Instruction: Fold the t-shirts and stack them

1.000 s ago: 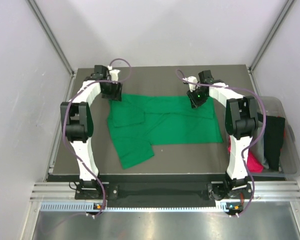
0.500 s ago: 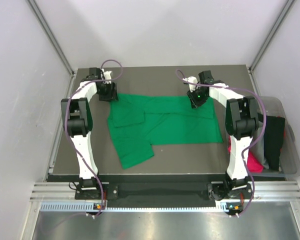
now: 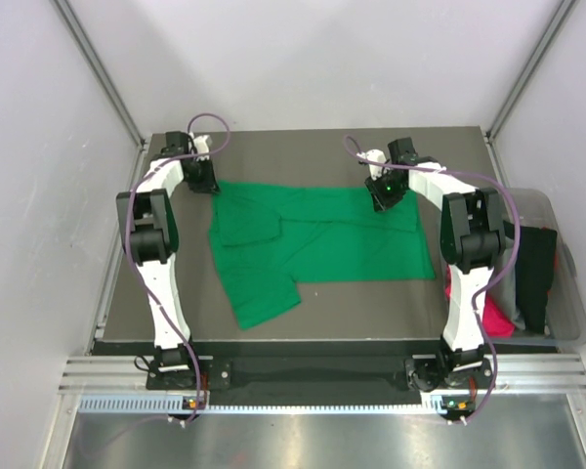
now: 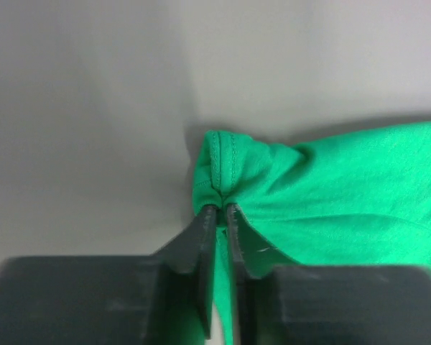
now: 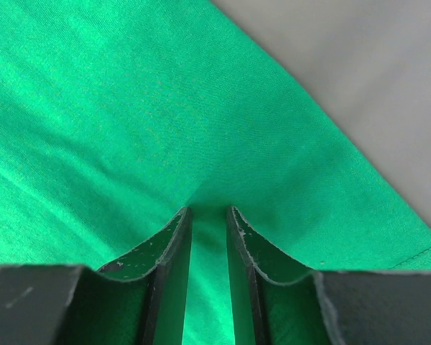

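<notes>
A t-shirt lies spread across the middle of the tabletop, one sleeve reaching toward the near left. The left fingers pinch its far left corner. The right fingers are parted just over the shirt, inside its far edge toward the right. Just right of the tabletop stands a bin, with other t-shirts in it.

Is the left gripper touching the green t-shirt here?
Touching. The left wrist view shows the left gripper pinching a hemmed corner of the green t-shirt between its shut fingers.
</notes>
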Robot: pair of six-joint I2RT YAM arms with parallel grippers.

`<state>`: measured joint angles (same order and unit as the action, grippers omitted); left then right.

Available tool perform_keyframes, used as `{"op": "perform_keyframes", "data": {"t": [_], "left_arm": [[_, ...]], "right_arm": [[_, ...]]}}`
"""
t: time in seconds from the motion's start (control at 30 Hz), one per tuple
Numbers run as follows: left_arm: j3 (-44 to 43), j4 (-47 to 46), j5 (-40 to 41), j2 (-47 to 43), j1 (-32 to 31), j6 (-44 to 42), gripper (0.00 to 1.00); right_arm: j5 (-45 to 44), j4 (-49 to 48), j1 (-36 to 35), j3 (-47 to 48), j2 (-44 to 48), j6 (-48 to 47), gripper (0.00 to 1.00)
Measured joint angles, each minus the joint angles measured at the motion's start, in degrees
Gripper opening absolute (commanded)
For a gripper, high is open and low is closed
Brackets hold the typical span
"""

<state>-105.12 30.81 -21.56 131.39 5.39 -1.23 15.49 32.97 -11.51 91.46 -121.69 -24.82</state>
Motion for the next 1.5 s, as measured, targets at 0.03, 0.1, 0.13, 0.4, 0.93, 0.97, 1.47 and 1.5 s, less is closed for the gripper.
{"op": "perform_keyframes", "data": {"t": [0.03, 0.1, 0.13, 0.4, 0.93, 0.97, 1.47, 1.5], "left_arm": [[-0.37, -0.11, -0.09, 0.31, -0.02, 0.09, 0.0], [-1.09, -0.28, -0.48, 0.83, 0.0, 0.11, 0.0], [-1.49, -0.44, -0.63, 1.16, 0.0, 0.15, 0.0], [-10.54, -0.59, -0.44, 6.82, -0.09, 1.01, 0.0], [-23.26, -1.11, 1.92, 14.71, -0.28, 0.72, 0.0], [-22.58, -1.75, 1.88, 14.45, -0.26, 0.7, 0.0], [-9.46, -7.69, 2.43, 7.17, 0.55, -0.9, 0.0], [-8.72, -7.69, 2.49, 6.69, 0.66, -1.03, 0.0]], "right_arm": [[0.0, 0.0, 0.0, 0.0, 0.0, 0.0, 0.26], [-0.02, 0.0, 0.0, 0.0, 0.0, 0.0, 0.26], [-0.02, 0.0, 0.0, 0.02, 0.0, 0.0, 0.26], [-0.15, 0.35, 0.0, 0.74, -0.37, 0.63, 0.26], [-2.56, 3.85, 0.15, 13.68, -8.33, 3.34, 0.26], [-2.6, 3.8, 0.17, 13.66, -8.33, 3.45, 0.26], [-10.03, 0.85, 3.1, 9.73, -3.32, 2.32, 0.39], [-10.56, 1.27, 3.37, 10.08, -3.52, 2.08, 0.39]]}}
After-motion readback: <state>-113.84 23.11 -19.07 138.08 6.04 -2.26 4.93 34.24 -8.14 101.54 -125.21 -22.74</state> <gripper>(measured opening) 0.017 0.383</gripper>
